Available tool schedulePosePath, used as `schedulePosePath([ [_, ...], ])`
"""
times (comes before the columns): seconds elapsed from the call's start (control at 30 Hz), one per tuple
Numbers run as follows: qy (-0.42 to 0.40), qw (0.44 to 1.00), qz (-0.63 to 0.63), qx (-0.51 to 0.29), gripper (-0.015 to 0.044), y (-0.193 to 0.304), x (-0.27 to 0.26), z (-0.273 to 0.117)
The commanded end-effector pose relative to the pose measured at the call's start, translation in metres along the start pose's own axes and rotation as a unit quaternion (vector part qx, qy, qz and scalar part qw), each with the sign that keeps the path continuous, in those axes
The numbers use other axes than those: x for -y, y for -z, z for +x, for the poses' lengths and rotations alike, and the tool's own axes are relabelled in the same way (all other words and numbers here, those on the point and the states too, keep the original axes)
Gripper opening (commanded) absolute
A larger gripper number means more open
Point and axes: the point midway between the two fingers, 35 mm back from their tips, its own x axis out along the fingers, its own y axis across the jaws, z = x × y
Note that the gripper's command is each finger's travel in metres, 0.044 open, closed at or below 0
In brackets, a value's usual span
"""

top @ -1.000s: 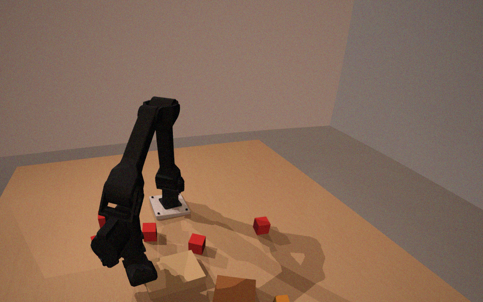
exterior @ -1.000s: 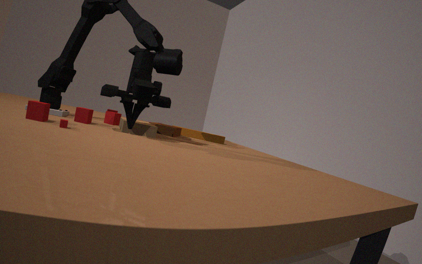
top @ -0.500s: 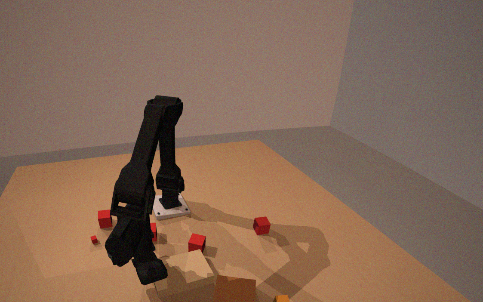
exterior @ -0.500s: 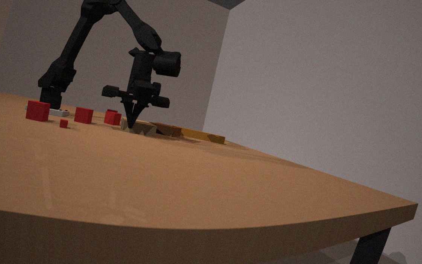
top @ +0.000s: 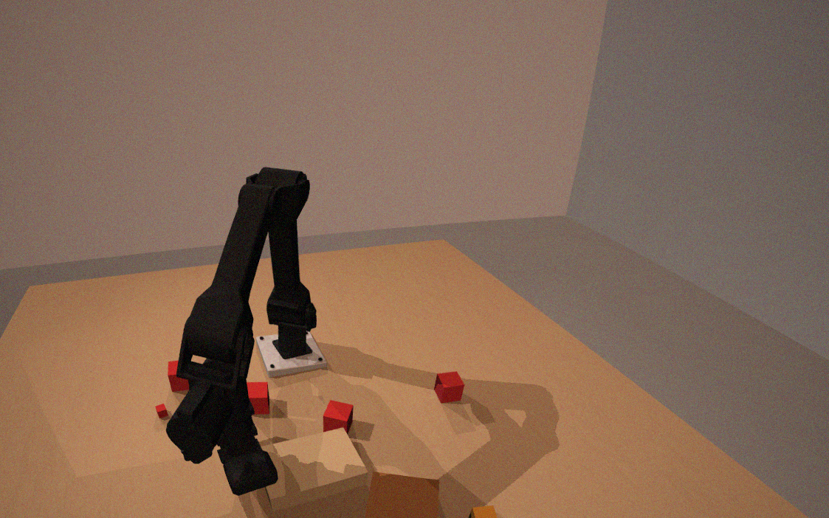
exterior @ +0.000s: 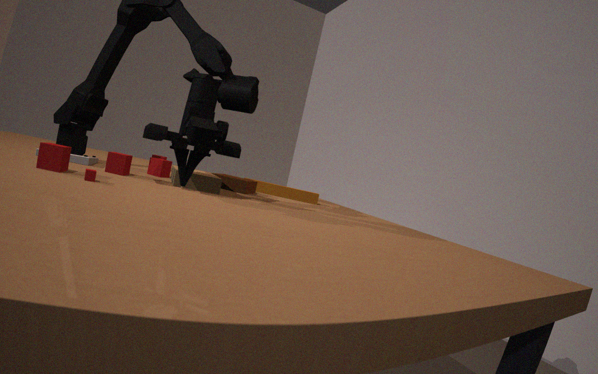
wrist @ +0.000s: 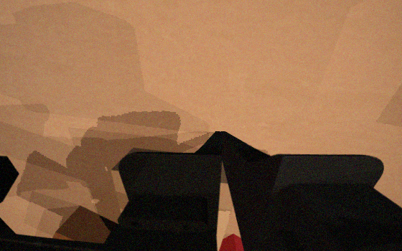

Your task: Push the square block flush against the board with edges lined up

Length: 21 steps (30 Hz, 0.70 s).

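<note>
My gripper (exterior: 183, 184) (wrist: 220, 136) is fully closed, holding nothing. Its tips are hidden in the top view, concealing their contact with the pale block (top: 320, 457) (exterior: 205, 182). The brown block (top: 404, 496) (exterior: 240, 184) (wrist: 83, 226) is cut off there.

No readable text, labels, brands, numbers or signs in any view.
</note>
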Motion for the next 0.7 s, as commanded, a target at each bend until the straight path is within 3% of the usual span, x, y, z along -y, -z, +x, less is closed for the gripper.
schedulePosePath([
  [0.0,-0.002,1.000,-0.003,-0.001,0.0000,-0.007,-0.002,0.000],
  [0.67,-0.002,1.000,0.000,0.000,0.0000,-0.032,-0.002,-0.003],
])
